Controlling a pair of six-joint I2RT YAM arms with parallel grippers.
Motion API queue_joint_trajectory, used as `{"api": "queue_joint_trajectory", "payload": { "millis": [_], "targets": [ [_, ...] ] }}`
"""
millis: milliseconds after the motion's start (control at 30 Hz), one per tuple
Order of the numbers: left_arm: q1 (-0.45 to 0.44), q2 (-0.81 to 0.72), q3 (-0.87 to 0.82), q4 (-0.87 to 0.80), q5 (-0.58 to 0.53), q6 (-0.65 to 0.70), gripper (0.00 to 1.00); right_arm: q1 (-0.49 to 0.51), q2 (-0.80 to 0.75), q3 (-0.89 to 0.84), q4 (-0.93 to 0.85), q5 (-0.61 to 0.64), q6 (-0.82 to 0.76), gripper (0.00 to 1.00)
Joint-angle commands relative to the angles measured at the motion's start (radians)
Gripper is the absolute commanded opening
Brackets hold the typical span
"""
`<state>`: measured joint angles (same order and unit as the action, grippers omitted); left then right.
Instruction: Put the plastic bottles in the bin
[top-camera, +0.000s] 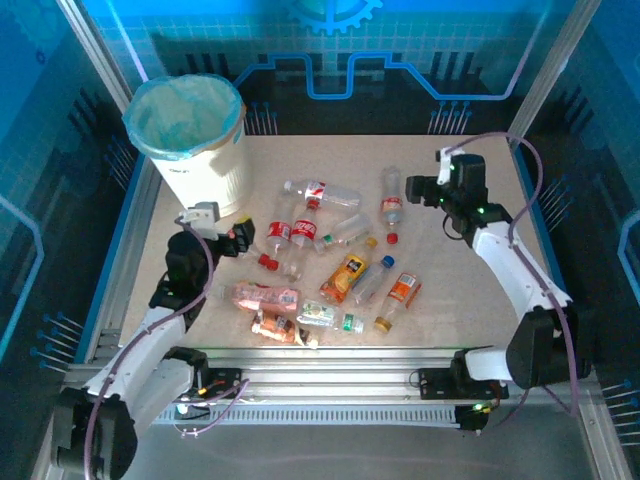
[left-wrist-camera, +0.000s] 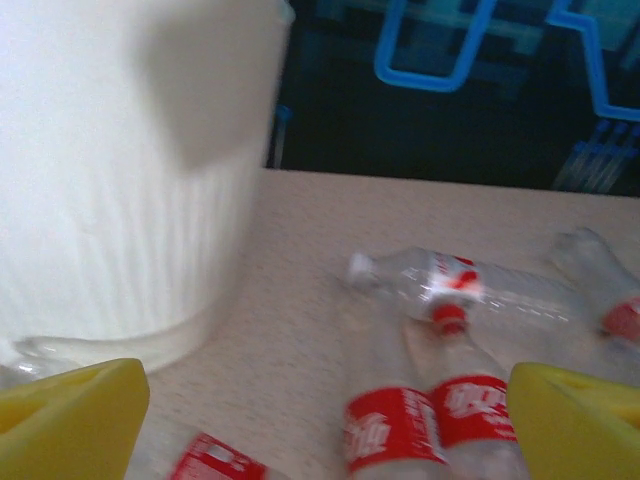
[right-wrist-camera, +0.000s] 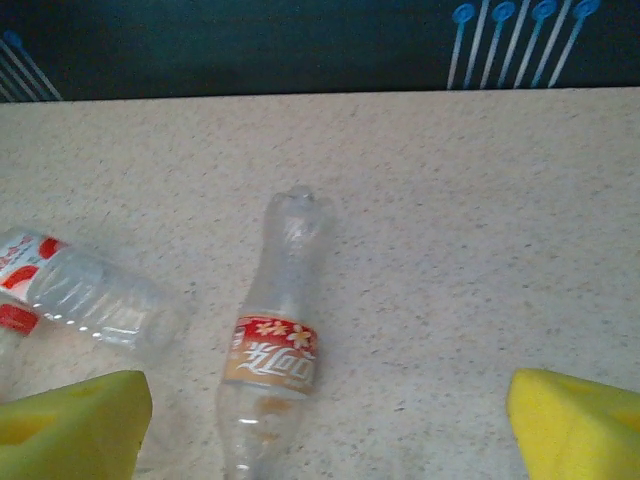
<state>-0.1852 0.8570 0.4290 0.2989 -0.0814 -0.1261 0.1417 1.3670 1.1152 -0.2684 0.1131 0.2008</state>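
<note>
Arms: left arm bent at the elbow, reaching forward beside the foot of the bin (top-camera: 205, 180); left gripper (top-camera: 240, 238) sits just left of two red-labelled bottles (top-camera: 278, 238), yellow fingertips (left-wrist-camera: 70, 415) spread wide with nothing pinched. Right arm runs up the right side, wrist turned left; right gripper (top-camera: 412, 188) is likewise spread, facing a flower-labelled bottle (right-wrist-camera: 272, 355) lying on its side. Count: one bin, far left corner, green-blue liner; plastic bottles (top-camera: 348, 275) about eleven (overlaps blur the tally), all scattered on the table (top-camera: 470, 300) between the arms. Surface is beige and speckled; aluminium rails and blue-lit panels enclose it.
</note>
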Motion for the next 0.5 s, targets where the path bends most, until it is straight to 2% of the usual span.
{"api": "queue_joint_trajectory", "payload": {
  "millis": [0, 233, 467],
  "targets": [
    [-0.098, -0.005, 0.065, -0.186, -0.023, -0.057, 0.92, 0.026, 0.091, 0.083, -0.196, -0.026, 0.058, 0.90],
    [-0.257, 0.096, 0.212, -0.292, -0.006, -0.054, 0.92, 0.071, 0.309, 0.221, -0.267, -0.050, 0.086, 0.86],
    [-0.298, 0.223, 0.338, -0.353, 0.050, -0.035, 0.93, 0.090, 0.515, 0.351, -0.316, -0.096, 0.111, 0.81]
  ]
}}
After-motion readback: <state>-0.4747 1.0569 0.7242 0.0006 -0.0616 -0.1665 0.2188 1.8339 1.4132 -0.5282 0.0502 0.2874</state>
